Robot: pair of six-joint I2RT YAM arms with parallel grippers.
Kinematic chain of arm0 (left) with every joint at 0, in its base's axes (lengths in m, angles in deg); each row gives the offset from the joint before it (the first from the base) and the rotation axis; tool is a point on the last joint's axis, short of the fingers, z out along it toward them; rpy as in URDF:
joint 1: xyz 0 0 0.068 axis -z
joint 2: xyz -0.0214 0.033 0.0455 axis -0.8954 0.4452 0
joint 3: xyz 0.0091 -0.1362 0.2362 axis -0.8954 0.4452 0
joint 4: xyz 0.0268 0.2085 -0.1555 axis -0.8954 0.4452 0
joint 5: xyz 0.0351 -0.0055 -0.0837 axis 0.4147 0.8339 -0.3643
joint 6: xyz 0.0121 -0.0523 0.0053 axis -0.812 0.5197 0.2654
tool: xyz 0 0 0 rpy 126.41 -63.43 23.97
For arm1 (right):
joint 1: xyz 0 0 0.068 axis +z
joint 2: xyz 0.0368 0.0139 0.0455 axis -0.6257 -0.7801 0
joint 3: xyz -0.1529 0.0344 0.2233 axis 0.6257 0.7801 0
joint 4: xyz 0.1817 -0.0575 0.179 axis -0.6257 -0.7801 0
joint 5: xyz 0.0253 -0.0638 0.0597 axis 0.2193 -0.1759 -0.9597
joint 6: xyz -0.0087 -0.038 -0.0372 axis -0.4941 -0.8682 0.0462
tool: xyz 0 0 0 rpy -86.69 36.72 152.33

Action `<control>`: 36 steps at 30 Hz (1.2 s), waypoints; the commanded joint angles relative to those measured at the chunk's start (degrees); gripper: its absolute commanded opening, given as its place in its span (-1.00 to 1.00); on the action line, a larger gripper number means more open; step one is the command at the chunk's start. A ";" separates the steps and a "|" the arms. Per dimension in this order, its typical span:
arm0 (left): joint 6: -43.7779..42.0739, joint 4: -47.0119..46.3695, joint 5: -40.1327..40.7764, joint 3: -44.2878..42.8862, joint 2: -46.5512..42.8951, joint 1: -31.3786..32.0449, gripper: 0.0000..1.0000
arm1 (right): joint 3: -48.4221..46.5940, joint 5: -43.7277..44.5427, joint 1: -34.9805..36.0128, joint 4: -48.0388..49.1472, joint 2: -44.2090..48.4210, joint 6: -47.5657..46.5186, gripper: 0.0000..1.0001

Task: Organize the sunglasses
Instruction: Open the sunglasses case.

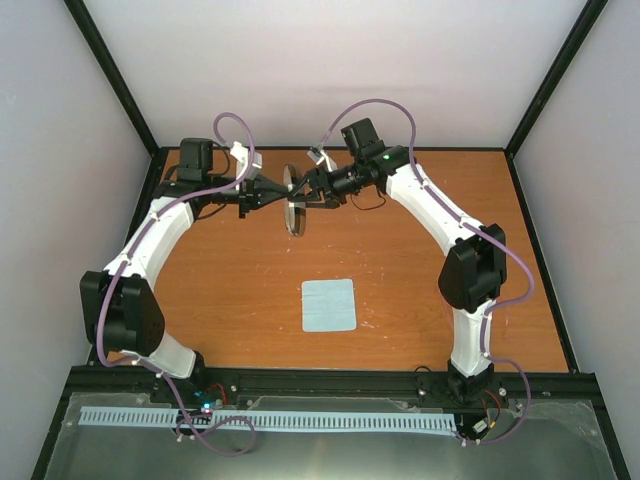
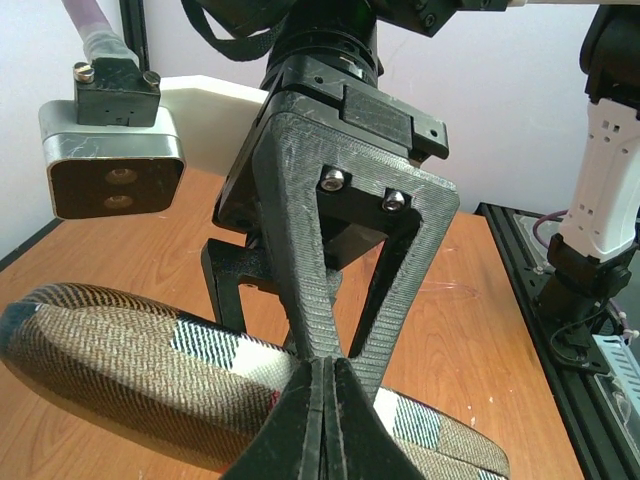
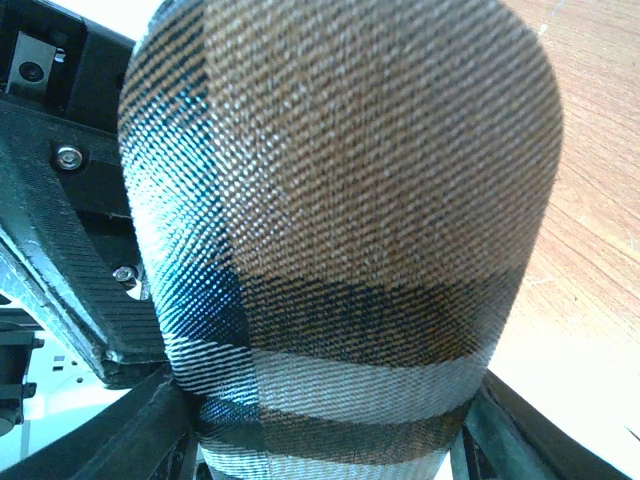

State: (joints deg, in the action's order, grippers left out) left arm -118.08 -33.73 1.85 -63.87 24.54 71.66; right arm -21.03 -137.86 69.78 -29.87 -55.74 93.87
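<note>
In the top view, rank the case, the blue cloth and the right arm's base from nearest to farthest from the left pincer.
From the left pincer:
1. Case, right at its tips, far centre of the table.
2. Cloth, flat on the table, centre, towards the arm bases.
3. Right arm's base, near edge, right side.

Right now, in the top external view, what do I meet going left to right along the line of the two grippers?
left gripper → brown striped case, seen edge-on → right gripper. The blue cloth lies nearer, off that line.
</note>
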 commanded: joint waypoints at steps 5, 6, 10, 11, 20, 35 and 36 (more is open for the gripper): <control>-4.12 3.68 4.03 0.55 3.23 0.47 -0.98 | -2.83 -7.13 0.76 2.30 5.92 0.98 -0.94; -4.48 3.96 4.19 0.67 3.39 0.43 -0.99 | -2.79 -7.33 0.77 2.63 6.14 1.38 -0.94; -5.71 4.65 4.68 0.83 4.19 0.43 -0.99 | -2.93 -7.61 0.77 3.17 7.15 2.49 -0.94; -5.96 4.67 4.77 0.92 4.37 0.43 -0.99 | -2.94 -7.67 0.77 3.30 7.28 2.70 -0.94; -8.01 4.67 6.41 1.56 6.58 0.43 -0.98 | -3.74 -8.29 0.77 4.96 9.22 5.35 -0.94; -6.47 -0.47 7.10 1.37 10.24 0.52 -0.99 | -4.01 -7.67 1.25 7.00 10.66 8.27 -0.94; -6.26 -0.46 8.07 1.11 10.12 0.52 -0.98 | -4.05 -6.71 1.29 5.70 10.76 7.25 -0.94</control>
State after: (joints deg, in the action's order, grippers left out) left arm -123.98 -34.84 3.53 -63.19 33.07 71.20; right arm -21.75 -134.43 69.30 -31.32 -49.92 102.63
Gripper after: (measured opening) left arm 0.019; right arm 0.575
